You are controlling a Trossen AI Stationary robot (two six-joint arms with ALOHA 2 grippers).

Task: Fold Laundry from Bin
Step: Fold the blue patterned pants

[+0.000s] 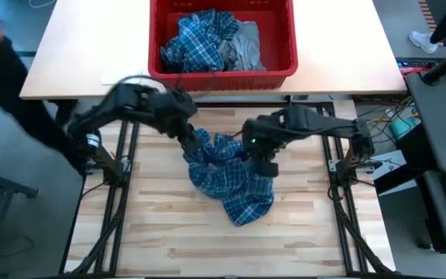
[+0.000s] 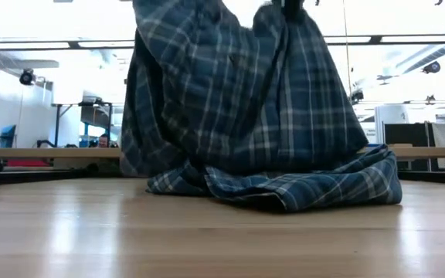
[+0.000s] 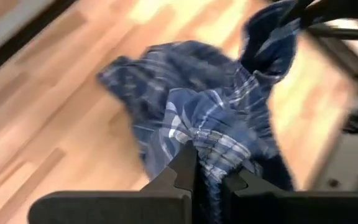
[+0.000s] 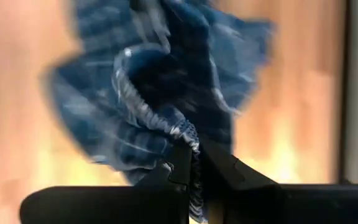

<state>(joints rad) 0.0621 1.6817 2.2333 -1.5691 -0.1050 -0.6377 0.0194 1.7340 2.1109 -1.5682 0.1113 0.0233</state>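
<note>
A blue-and-white plaid shirt (image 1: 231,174) hangs between my two grippers above the wooden table, and its lower part (image 2: 284,185) lies heaped on the table. My left gripper (image 1: 188,138) is shut on its left upper part, my right gripper (image 1: 263,159) on its right upper part. The red bin (image 1: 223,68) stands at the table's far edge. In it lie another blue plaid garment (image 1: 200,39) and a grey one (image 1: 242,50). My left gripper pinches a bunched fold of the shirt's cloth (image 3: 210,149) between its two fingers, slanting down from above. The cloth hangs below the fingers in gathered folds. My right gripper pinches a gathered edge of the shirt (image 4: 188,134) between its two fingers, pointing steeply down. The shirt hangs below it, its lower end on the table.
Bare wooden table top lies near and to both sides of the shirt (image 1: 161,232). The arms' black frames (image 1: 114,194) run along the left and right edges. A lighter table (image 1: 91,46) carries the bin; a person's dark sleeve (image 1: 6,85) shows at far left.
</note>
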